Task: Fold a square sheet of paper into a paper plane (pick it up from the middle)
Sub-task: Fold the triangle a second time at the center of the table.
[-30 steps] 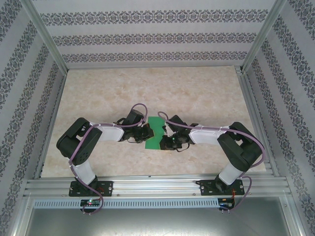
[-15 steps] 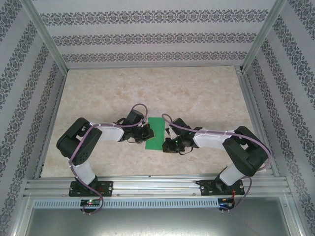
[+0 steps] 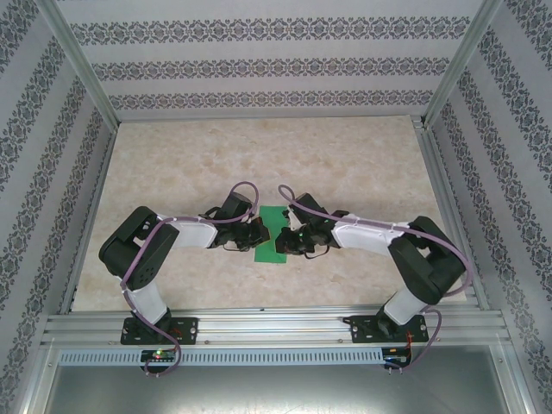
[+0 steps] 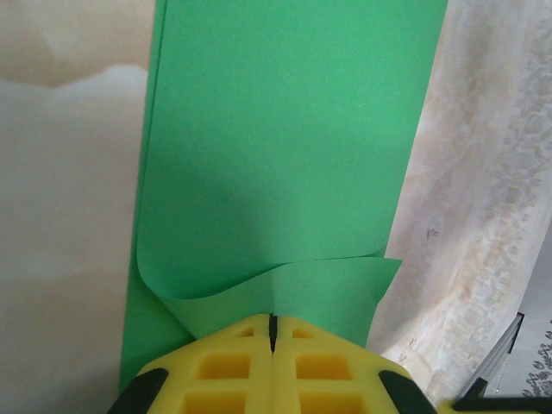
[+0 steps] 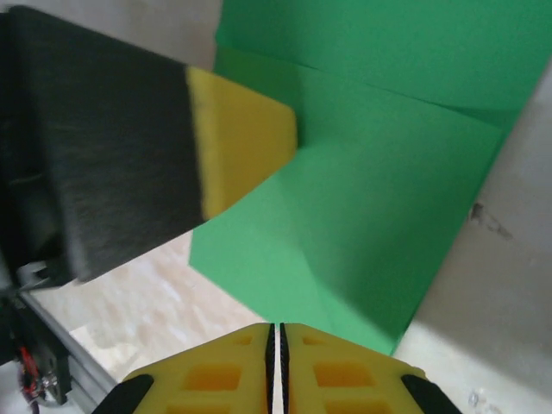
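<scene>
The square sheet of paper, bright green and folded to a narrow strip, lies mid-table between both arms. My left gripper is shut on its left edge; in the left wrist view the jaws pinch a lower flap while the upper layer curls up above them. My right gripper sits at the strip's right side. Its jaws stand together with a hairline gap, and the near edge of the paper runs into their tips. The left finger shows beyond, on the paper.
The marble-patterned table stretches behind the arms. Patterned walls and aluminium posts enclose it on three sides. A metal rail with both arm bases runs along the near edge.
My right gripper has moved up and left along the paper's right side, now covering part of it. The left gripper has stayed put, still shut on the paper.
</scene>
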Robot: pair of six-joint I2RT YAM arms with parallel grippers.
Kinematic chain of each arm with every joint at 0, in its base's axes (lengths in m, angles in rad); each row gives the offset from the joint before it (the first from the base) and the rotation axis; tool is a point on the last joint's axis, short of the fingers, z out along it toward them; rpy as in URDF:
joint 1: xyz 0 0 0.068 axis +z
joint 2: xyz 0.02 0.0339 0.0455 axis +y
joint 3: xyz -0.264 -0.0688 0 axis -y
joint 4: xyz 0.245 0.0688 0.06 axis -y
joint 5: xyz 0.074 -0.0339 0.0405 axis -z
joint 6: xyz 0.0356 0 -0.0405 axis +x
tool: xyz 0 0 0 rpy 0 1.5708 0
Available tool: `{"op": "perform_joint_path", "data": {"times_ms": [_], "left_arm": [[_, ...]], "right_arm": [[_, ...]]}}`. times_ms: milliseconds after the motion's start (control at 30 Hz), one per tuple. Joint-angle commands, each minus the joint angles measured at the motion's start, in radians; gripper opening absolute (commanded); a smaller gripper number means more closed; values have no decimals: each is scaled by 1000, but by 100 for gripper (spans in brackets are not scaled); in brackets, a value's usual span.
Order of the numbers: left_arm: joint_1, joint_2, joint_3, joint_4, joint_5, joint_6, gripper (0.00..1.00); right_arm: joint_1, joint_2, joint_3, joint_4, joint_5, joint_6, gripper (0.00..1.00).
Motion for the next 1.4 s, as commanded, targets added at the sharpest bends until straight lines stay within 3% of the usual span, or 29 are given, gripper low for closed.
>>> {"op": "perform_joint_path", "data": {"times_ms": [0, 300, 1033, 1367], "left_arm": [[6, 0, 3, -79, -38, 31, 0], [19, -12, 9, -110, -72, 54, 0], [199, -17, 46, -152, -22, 138, 0], [181, -144, 55, -193, 12, 145, 2]], "right_arm": [[-7, 57, 8, -1, 7, 14, 12], [-8, 116, -56, -61, 37, -35, 5], [-16, 131, -64, -62, 15, -60, 5], [-13, 134, -39, -65, 17, -56, 6]]}}
